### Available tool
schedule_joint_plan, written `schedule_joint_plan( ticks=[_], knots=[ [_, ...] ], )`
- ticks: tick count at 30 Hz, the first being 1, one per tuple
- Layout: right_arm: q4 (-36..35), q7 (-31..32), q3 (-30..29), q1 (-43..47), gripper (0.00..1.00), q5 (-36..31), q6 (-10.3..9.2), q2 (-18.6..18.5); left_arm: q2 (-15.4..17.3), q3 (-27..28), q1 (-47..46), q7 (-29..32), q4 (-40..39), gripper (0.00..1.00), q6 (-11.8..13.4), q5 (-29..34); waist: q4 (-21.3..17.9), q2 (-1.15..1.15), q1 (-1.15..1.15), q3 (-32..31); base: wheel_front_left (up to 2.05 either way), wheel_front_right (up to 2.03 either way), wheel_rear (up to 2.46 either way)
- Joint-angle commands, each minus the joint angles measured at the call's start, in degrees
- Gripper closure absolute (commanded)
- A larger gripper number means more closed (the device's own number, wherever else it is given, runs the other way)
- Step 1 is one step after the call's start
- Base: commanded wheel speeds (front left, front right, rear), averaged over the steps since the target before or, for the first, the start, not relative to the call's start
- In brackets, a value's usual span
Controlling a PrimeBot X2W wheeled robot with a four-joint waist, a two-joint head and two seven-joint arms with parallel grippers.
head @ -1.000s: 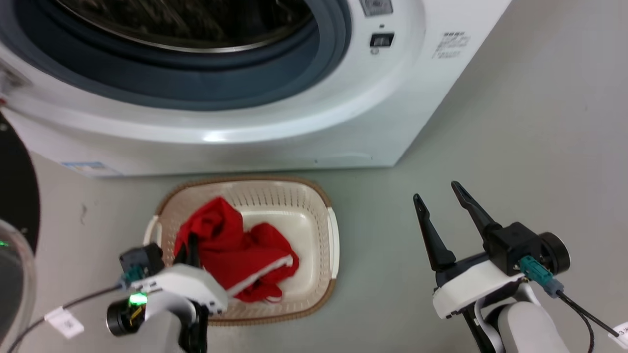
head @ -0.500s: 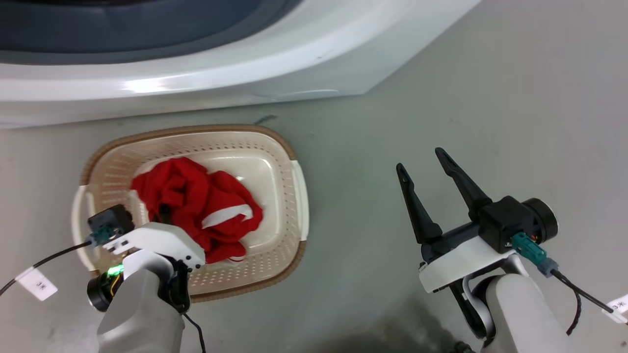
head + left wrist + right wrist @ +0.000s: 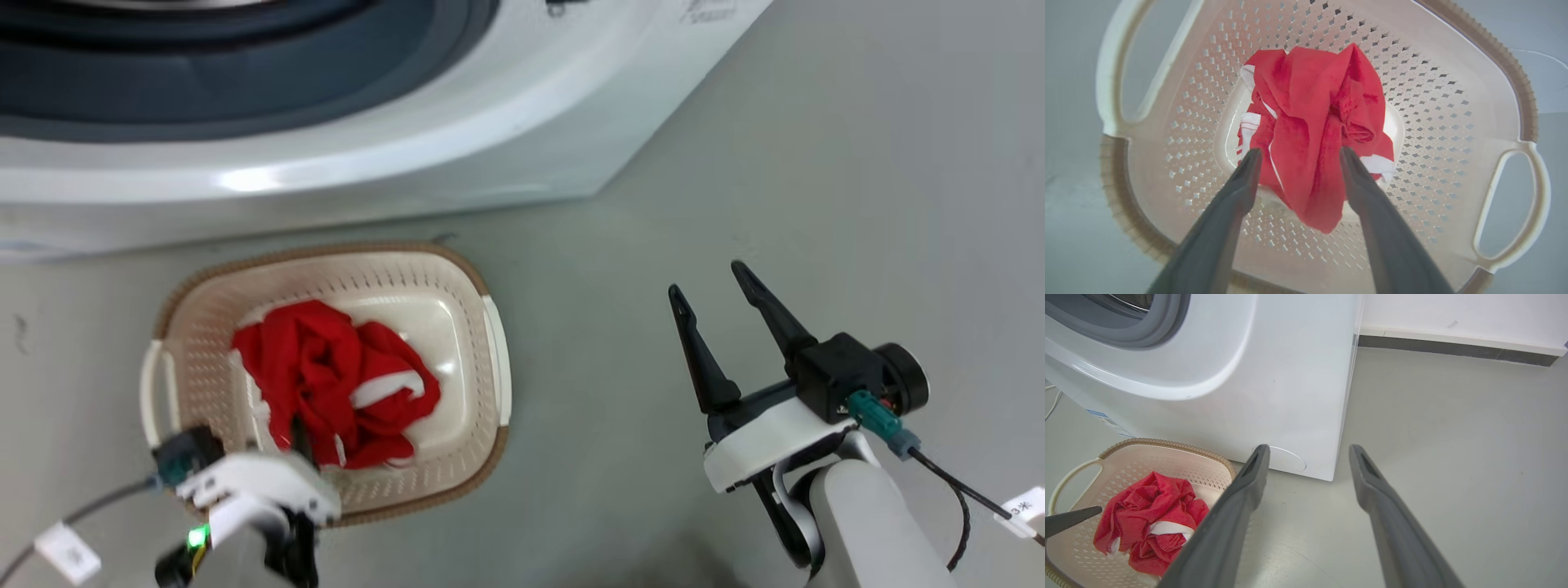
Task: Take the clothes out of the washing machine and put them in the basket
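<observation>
Left gripper [image 3: 1298, 153]: fingers spread, hanging over the basket [image 3: 1515, 81]; a fold of the red clothes [image 3: 1310, 102] lies in the gap between them, and nothing looks pinched.
Right gripper [image 3: 706, 279]: fingers spread and empty, out over bare floor [image 3: 816, 163], well apart from the basket and pointing towards the corner of the washing machine [image 3: 1269, 375].
Clothes: a crumpled red heap with white trim, sitting on the basket's bottom, a little towards the robot's left side.
Basket: on the floor just in front of the washing machine, upright, with room to spare around the heap.
Washing machine: the grey ring of the opening shows at the top of the head view; the inside of the drum is too cut off to tell whether anything is left in it.
Step in hand: by the look of it, the drop into the basket is done and the left arm is free to leave.
Next move: lift the left gripper straight up, clear of the cloth so no fold snags a finger, then look into the drum for more.
</observation>
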Motion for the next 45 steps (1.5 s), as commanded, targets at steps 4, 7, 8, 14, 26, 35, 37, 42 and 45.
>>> schedule_joint_plan(
  ticks=[4,7,8,14,26,35,37,42,45],
  knots=[
    [1.4,0.0,-0.9,2.5,0.00,-0.5,-0.04,0.0,-0.8,0.7,6.6,-0.1,-2.3,0.00,-1.3,1.5,2.6,0.00,-0.01,-11.2,0.00,0.00,0.00],
    [1.5,0.4,-1.9,4.1,0.00,-1.0,-0.04,0.0,-1.1,1.5,9.7,-0.1,-4.9,0.00,-2.3,2.0,3.6,0.00,-0.01,-15.0,0.00,0.00,0.00],
    [1.4,0.5,-2.4,4.7,0.00,-1.1,-0.04,0.0,-1.2,1.3,10.6,-0.1,-6.3,0.00,-2.5,2.7,3.9,0.00,-0.01,-16.3,0.00,0.00,0.00],
    [0.1,1.8,-5.0,7.9,0.00,-1.8,-0.04,0.0,-1.4,0.0,15.1,-0.1,-15.9,0.00,-2.8,7.6,5.2,0.00,-0.01,-21.7,0.00,0.00,0.00],
    [-4.3,4.2,-8.5,11.8,0.00,-3.9,-0.04,0.0,-1.5,-6.1,20.4,-0.1,-41.8,0.00,-1.2,15.2,6.0,0.00,-0.01,-27.4,0.00,0.00,0.00],
    [-7.9,4.9,-9.9,13.5,0.00,-3.7,-0.04,0.0,-1.5,-7.3,24.2,-0.1,-53.6,0.00,-0.6,18.9,5.9,0.00,-0.01,-29.8,0.00,0.00,0.00],
    [-8.6,5.2,-10.1,14.0,0.00,-3.5,-0.04,0.0,-1.5,-7.3,25.4,-0.1,-55.2,0.00,-0.7,19.1,5.8,0.00,-0.01,-30.3,0.00,0.00,0.00],
    [-10.3,6.3,-11.1,15.9,0.00,-2.9,-0.04,0.0,-1.5,-7.5,28.6,-0.1,-56.8,0.00,-0.4,18.7,6.0,0.00,-0.01,-31.5,0.00,0.00,0.00],
    [-11.0,6.7,-11.1,17.1,0.00,-2.5,-0.04,0.0,-1.5,-7.6,29.8,-0.1,-57.2,0.00,0.1,18.5,5.8,0.00,-0.01,-31.9,0.00,0.00,0.00]
  ],
)
